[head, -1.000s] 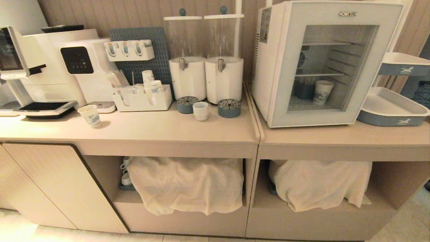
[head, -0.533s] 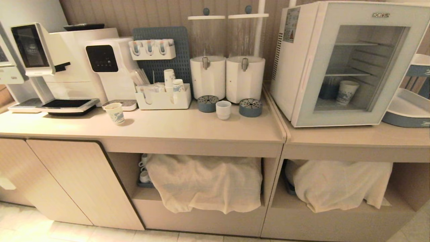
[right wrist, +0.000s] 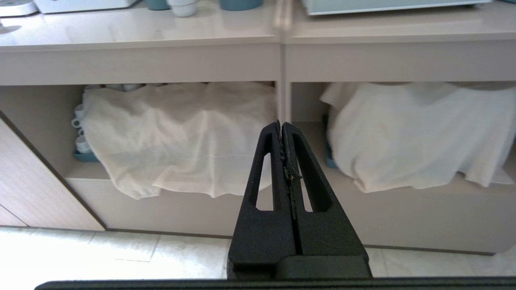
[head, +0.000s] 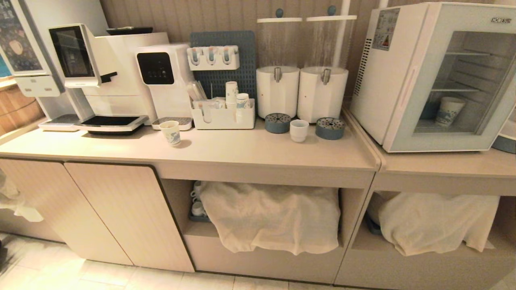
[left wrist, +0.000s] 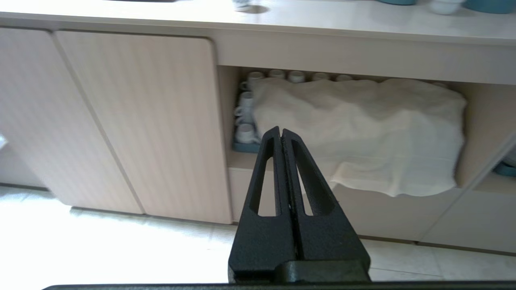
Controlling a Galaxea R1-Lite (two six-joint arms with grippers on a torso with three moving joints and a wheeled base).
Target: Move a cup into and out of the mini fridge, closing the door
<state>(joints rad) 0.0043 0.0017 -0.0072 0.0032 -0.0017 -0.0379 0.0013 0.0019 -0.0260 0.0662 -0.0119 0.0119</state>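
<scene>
The small white cup [head: 298, 130] stands on the counter between two blue drip trays, in front of the white dispensers. At the right sits the white mini fridge [head: 397, 80], and its glass door [head: 455, 86] is closed. A blue-patterned paper cup [head: 448, 111] shows through the glass on the fridge floor. Neither arm is in the head view. My left gripper [left wrist: 281, 129] is shut and empty, low in front of the cabinet. My right gripper [right wrist: 281, 123] is shut too, holding nothing, below the counter seam.
A coffee machine [head: 92, 76], a water dispenser [head: 163, 78], an organiser tray [head: 223, 114] and a paper cup [head: 170, 133] line the left counter [head: 242, 153]. Two white dispensers [head: 300, 92] stand behind the cup. White cloths [head: 274, 215] cover the open shelves below.
The whole head view has slid right: the camera has turned or driven left, so the fridge now sits at the right edge. Nothing on the counter has moved. Both grippers stay shut.
</scene>
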